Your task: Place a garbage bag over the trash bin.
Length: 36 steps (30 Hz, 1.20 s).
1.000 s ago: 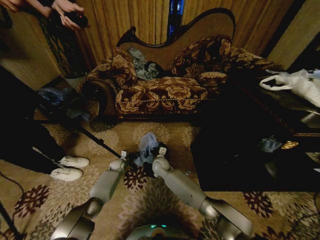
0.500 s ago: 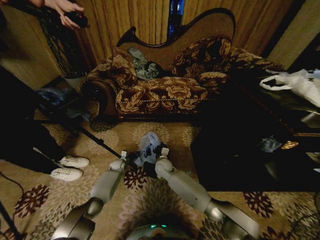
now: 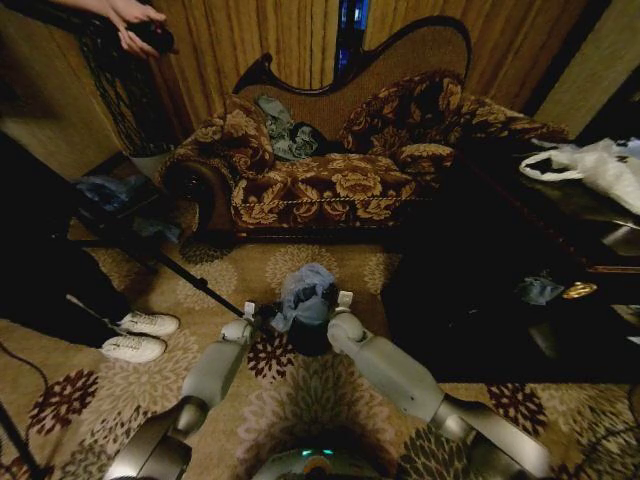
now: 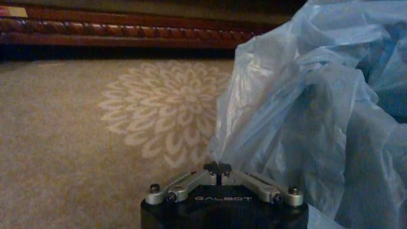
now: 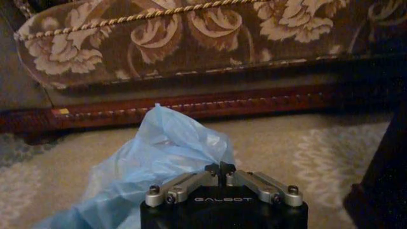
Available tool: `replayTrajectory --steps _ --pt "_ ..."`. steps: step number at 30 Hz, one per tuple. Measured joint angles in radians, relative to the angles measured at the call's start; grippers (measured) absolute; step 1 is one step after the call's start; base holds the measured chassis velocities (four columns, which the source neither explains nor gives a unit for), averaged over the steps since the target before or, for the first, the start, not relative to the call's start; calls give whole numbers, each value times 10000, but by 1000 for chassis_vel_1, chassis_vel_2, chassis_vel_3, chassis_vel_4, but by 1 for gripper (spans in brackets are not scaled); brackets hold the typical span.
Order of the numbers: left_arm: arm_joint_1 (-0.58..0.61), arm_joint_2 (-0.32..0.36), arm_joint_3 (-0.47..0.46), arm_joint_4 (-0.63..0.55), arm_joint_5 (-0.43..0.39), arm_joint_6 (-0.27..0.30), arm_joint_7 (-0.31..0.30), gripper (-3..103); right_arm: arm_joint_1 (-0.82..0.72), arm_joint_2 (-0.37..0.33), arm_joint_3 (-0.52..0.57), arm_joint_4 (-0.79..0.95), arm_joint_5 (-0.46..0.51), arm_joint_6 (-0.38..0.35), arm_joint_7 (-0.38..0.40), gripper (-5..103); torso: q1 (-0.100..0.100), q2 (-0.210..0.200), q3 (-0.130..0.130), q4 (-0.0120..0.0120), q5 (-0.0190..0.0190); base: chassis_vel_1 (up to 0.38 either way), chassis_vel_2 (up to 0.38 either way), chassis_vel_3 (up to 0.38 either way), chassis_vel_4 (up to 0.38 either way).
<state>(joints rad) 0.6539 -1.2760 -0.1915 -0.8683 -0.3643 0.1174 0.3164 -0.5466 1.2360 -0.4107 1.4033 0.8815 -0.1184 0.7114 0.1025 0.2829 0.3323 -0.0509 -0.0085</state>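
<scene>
I see left gripper (image 4: 218, 167) and right gripper (image 5: 220, 168) both pinching garbage bag (image 3: 305, 296), jaws pressed together on film, bag bunched over trash bin (image 3: 308, 338) on carpet (image 3: 300, 400).

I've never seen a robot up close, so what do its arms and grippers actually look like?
Both arms are smooth, rounded, pale grey tubes with bulging joints. The left gripper and right gripper each have a black block body lettered GALBOT, silver metal linkage bars with small bolts, and dark fingertips. No loose cables show.
</scene>
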Motion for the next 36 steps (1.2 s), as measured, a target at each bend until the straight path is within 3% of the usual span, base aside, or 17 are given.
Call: replayTrajectory --steps 14,17,27,33,36 --pt "41 -19 12 -226 5 -43 84 0 -412 -684 55 -738 -1243 3 -1301 0 0 0 1 1 2 0 0 0 0" --pt "105 10 15 -391 -9 -43 124 0 -610 -809 63 -1045 -1836 205 -1980 0 2 0 1 1 0 0 0 0 0" --pt "155 41 24 -482 -41 -75 203 0 -906 -810 98 -1631 -2747 843 -3041 0 2 0 1 2 0 0 0 0 0" --pt "158 42 32 -462 -49 -159 369 0 -1031 -823 262 -2268 -3633 1434 -4473 0 1 0 1 1 0 0 0 0 0" --pt "159 30 33 -416 -59 -164 408 0 -1093 -850 285 -2319 -3711 1523 -4736 0 1 0 1 0 0 0 0 0 0"
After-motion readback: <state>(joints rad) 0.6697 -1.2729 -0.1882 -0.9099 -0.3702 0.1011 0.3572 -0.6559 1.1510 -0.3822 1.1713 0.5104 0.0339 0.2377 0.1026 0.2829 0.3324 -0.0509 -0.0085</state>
